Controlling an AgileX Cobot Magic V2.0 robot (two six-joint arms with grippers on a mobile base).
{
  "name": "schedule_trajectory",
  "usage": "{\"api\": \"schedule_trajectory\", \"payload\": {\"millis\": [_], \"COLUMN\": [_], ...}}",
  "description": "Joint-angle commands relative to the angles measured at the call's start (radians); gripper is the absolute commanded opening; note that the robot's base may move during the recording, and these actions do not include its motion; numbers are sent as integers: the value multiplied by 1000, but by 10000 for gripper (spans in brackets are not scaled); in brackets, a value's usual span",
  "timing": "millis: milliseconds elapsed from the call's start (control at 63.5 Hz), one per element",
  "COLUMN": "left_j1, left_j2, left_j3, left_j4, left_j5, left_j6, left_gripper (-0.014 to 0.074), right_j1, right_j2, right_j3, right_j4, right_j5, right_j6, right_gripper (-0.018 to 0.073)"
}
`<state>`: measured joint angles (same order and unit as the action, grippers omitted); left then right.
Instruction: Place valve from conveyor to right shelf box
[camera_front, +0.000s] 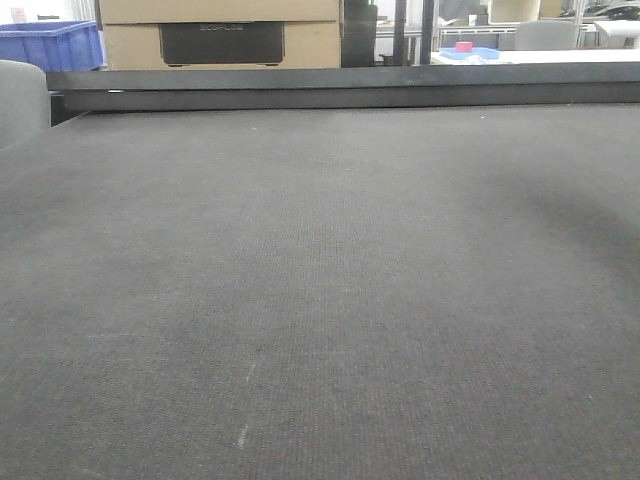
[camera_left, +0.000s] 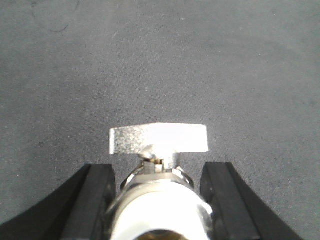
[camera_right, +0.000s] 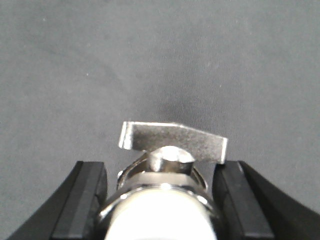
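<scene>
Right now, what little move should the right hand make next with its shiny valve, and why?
Probably lift and swing it rightward toward the shelf box. The valve seems pinched between the right gripper's black fingers, bare belt lies beneath, and no box shows yet.

I'm seeing a blue crate (camera_front: 50, 45) back left, a cardboard box (camera_front: 220, 12) just beside it, a pale table (camera_front: 540, 57) far right, and bright light behind.

The conveyor (camera_front: 320, 300) was a wide, dark grey belt of fine woven texture, bounded at its far edge by a black rail (camera_front: 340, 95). Faint pale scuffs (camera_front: 241, 435) marked its near surface.
</scene>
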<state>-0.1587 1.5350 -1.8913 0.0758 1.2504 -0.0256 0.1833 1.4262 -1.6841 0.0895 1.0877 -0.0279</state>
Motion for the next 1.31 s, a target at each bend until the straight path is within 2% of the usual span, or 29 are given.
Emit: {"api": "schedule_trajectory", "payload": {"millis": [0,551,1291], "left_j1": [-7,-7,-7], "left_j2": [-14,-14,-14], "left_j3": [-15,-15,-15], "left_j4": [4,4,4], "left_j5": [-56,-208,-222], "left_j6": [-8,-8,-8], "left_gripper": [-111,-111,-111], "right_j1": [0,0,0], "right_j2": [-14,-14,-14], "right_j3": [-16,-16,-16], "right_j4": [-7,-7,-7], "right_j5": [-71,-75,-75], "right_j6": [1,1,1], "right_gripper": [-158,-162,-162]}}
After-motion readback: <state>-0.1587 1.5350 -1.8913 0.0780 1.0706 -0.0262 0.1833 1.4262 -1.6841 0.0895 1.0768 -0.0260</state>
